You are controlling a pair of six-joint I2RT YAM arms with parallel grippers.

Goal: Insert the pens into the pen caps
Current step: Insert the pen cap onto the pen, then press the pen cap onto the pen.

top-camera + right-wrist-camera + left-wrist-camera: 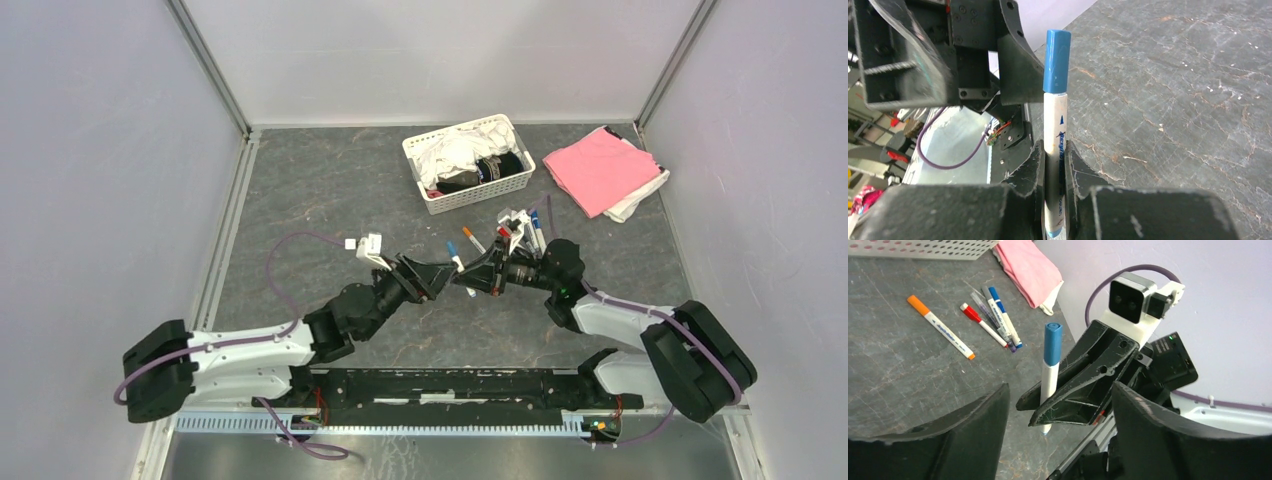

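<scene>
My right gripper (1054,150) is shut on a white pen (1054,125) that is about level with a blue cap (1057,67) seated on its far end. In the left wrist view the same pen (1049,377) and blue cap (1052,342) stick out of the right gripper (1040,412). My left gripper (1060,387) is open and empty, its fingers (983,415) spread wide on either side of the right gripper's tip. In the top view the two grippers meet at mid-table, left (438,274) and right (480,278), with the pen (457,262) between them. No loose caps show.
Several capped pens lie on the table behind: an orange-capped pen (940,327), a red-capped pen (982,324), a blue-capped pen (1004,320) and a dark pen (990,315). A white basket (418,158) of cloth stands at the back, with a pink cloth (598,168) to its right.
</scene>
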